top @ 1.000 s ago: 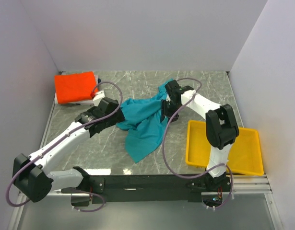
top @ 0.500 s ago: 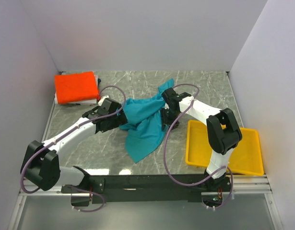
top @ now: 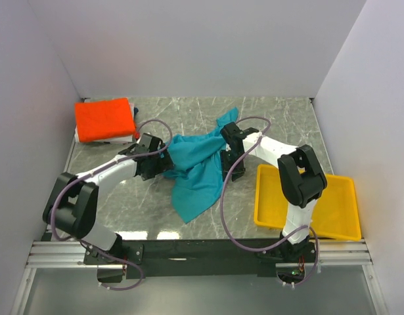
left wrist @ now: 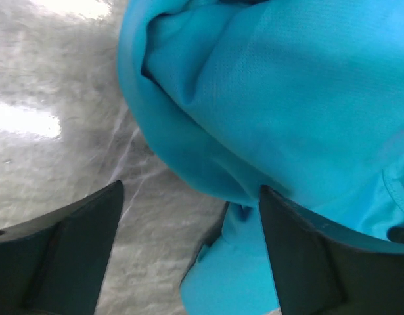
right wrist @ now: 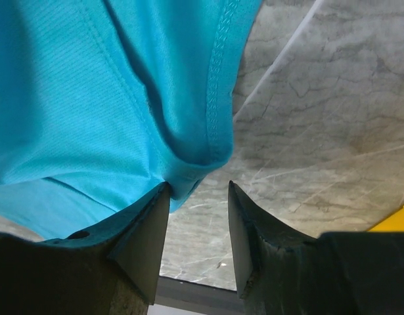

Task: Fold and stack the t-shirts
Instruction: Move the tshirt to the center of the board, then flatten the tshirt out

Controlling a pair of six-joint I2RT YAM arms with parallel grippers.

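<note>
Marble worktop [top: 280, 111] carries the orange-red t-shirt [top: 103, 119] folded in its far-left corner, while the teal t-shirt [top: 198, 172], crumpled mid-worktop, awaits folding and stacking between left gripper [left wrist: 192, 190] and right gripper [right wrist: 198, 187], both spread apart.

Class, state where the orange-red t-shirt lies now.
In the top view, the orange-red t-shirt lies folded at the far left corner of the table, apart from the teal t-shirt crumpled mid-table.

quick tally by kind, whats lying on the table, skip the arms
cloth t-shirts: 2 (crumpled teal-blue t-shirt, folded orange-red t-shirt)
rigid yellow plastic tray: 1
total: 3, not counting a white edge under the orange-red one, too hidden to name
</note>
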